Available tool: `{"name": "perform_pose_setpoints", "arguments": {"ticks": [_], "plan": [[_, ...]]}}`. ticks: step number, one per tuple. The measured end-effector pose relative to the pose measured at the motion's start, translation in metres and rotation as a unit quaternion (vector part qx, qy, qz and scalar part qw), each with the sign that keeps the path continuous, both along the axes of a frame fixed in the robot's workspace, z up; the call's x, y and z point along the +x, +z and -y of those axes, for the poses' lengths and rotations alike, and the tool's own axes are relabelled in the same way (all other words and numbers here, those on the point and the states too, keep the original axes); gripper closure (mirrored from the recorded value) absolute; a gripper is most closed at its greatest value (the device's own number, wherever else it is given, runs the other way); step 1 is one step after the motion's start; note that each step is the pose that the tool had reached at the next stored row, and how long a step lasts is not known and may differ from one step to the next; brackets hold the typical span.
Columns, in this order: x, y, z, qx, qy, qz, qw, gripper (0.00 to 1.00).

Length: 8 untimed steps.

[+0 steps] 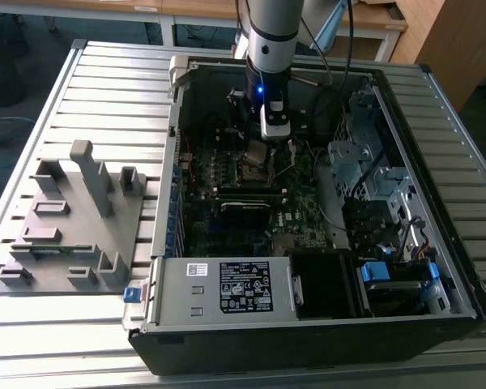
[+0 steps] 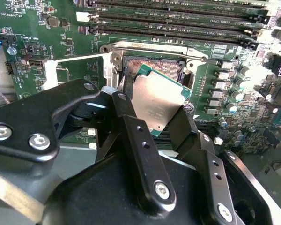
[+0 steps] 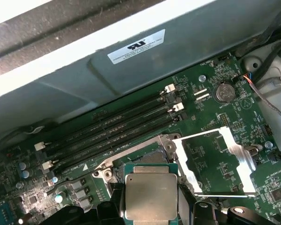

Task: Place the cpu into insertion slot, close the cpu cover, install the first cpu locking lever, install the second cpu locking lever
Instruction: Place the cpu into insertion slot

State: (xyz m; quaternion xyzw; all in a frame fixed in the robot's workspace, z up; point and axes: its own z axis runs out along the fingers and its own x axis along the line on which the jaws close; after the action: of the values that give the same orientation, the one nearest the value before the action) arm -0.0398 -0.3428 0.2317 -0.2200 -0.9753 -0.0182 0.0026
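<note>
Just above the slot, my gripper pinches the cpu by two opposite edges.
The cpu sits tilted, one corner dipping toward the slot; the cover lies swung open flat beside the slot, out of the way.

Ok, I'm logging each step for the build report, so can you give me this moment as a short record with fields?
hand: shut on the cpu
cpu: tilted over the insertion slot, not seated flat
cpu cover: open, lying flat beside the slot
memory slots: row of long dark strips next to the slot
setting: green board inside an open computer case
</note>
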Motion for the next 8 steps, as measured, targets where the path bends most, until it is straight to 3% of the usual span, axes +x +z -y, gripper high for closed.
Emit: {"name": "perform_pose_setpoints", "arguments": {"ticks": [4, 8], "plan": [[0.0000, -0.0003, 0.0000, 0.0001, -0.021, 0.0000, 0.9998, 0.46], [0.0000, -0.0007, 0.0000, 0.0000, -0.051, 0.0000, 0.9987, 0.46]]}}
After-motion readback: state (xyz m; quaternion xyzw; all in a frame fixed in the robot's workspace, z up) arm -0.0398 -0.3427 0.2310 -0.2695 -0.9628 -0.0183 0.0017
